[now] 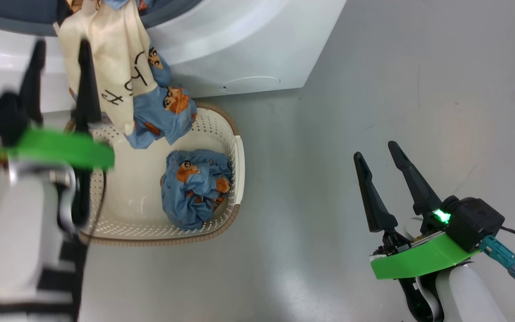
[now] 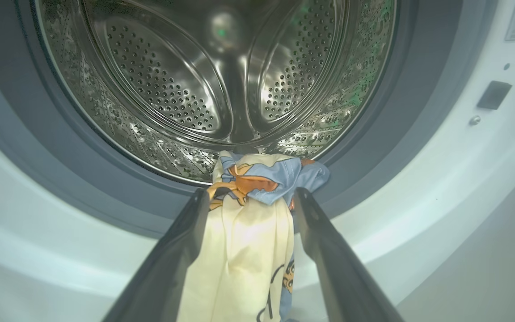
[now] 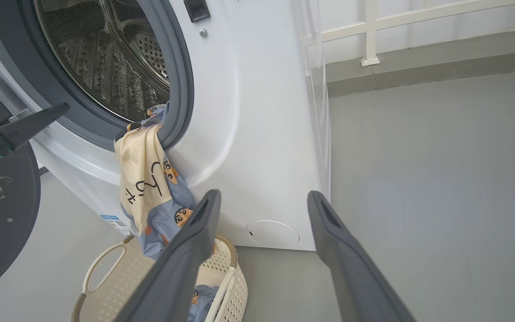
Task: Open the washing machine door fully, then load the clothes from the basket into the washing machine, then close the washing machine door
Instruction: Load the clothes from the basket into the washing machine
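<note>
Head view: the blurred pale left forearm is closest, at the lower left. Above it, the left hand (image 1: 62, 47) is released, its two dark fingers spread in front of a cream and blue garment (image 1: 119, 67) that hangs from the mouth of the washing machine (image 1: 239, 40) into the basket (image 1: 239, 165). A second blue bundle (image 1: 197, 190) lies in the basket, which stands on the grey floor (image 1: 329, 112) against the machine's front. The right hand (image 1: 375, 150) is released too, holding nothing, well apart from the basket at the lower right.

Left wrist view: the left hand (image 2: 252, 192) has its fingers wide apart, with the garment (image 2: 244, 241) hanging between them, not pinched. The cloth's top edge lies over the grey gasket (image 2: 61, 156) at the lip of the steel drum (image 2: 172, 89).

Right wrist view: the right hand (image 3: 264, 196) is spread and empty to the right of the basket (image 3: 119, 286). The garment (image 3: 141, 179) trails from the drum opening down the white front. The door (image 3: 2, 214) stands open at the left.
</note>
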### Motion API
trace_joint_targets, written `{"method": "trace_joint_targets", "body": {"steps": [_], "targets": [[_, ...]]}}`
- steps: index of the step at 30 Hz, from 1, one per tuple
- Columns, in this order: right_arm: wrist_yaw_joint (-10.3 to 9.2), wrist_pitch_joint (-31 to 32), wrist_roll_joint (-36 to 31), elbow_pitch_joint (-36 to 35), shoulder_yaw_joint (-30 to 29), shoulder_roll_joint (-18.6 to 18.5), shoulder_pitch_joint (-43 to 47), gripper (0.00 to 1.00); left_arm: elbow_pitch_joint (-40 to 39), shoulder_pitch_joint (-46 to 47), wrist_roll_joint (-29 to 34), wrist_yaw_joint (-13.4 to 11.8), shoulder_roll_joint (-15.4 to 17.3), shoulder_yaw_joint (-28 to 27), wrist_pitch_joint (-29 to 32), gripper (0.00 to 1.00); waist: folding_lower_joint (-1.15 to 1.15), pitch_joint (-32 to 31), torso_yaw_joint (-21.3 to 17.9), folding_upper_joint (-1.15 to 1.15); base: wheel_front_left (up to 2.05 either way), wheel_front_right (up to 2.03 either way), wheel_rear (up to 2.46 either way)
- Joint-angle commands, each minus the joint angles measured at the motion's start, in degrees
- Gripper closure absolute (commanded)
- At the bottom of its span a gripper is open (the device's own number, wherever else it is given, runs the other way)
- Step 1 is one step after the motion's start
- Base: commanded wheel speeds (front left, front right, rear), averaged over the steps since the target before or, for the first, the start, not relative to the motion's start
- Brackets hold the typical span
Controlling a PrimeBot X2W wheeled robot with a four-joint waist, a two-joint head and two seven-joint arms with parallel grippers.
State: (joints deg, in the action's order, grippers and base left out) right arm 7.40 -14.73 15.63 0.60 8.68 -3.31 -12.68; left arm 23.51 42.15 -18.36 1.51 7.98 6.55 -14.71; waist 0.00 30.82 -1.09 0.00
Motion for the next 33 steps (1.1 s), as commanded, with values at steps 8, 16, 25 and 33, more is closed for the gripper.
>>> {"method": "trace_joint_targets", "body": {"steps": [8,16,25,33], "targets": [[0.09,-0.3,-1.1,-2.0,1.5,0.4,2.1,0.0,-17.1,-19.4,0.6,-2.4,0.8,-4.9,-0.3,0.0,0.0,-0.3,0.3,0.0,0.0,0.0,0.0],[0.09,-0.3,-1.5,-2.1,1.5,0.4,2.1,0.0,-24.8,-30.2,1.2,-3.9,0.7,-6.2,-0.3,0.0,0.0,-0.2,0.3,0.0,0.0,0.0,0.0],[0.09,-0.3,-1.4,-1.9,1.6,0.4,2.0,0.0,-28.4,-36.8,1.1,-6.0,-0.6,-7.7,-0.3,0.0,0.0,-0.1,0.3,0.0,0.0,0.0,0.0],[0.09,-0.3,-1.4,-1.7,1.5,0.4,1.6,0.0,-28.8,-37.3,0.6,-5.8,-0.9,-8.3,-0.3,0.0,0.0,0.4,0.1,0.0,0.0,0.0,0.0]]}}
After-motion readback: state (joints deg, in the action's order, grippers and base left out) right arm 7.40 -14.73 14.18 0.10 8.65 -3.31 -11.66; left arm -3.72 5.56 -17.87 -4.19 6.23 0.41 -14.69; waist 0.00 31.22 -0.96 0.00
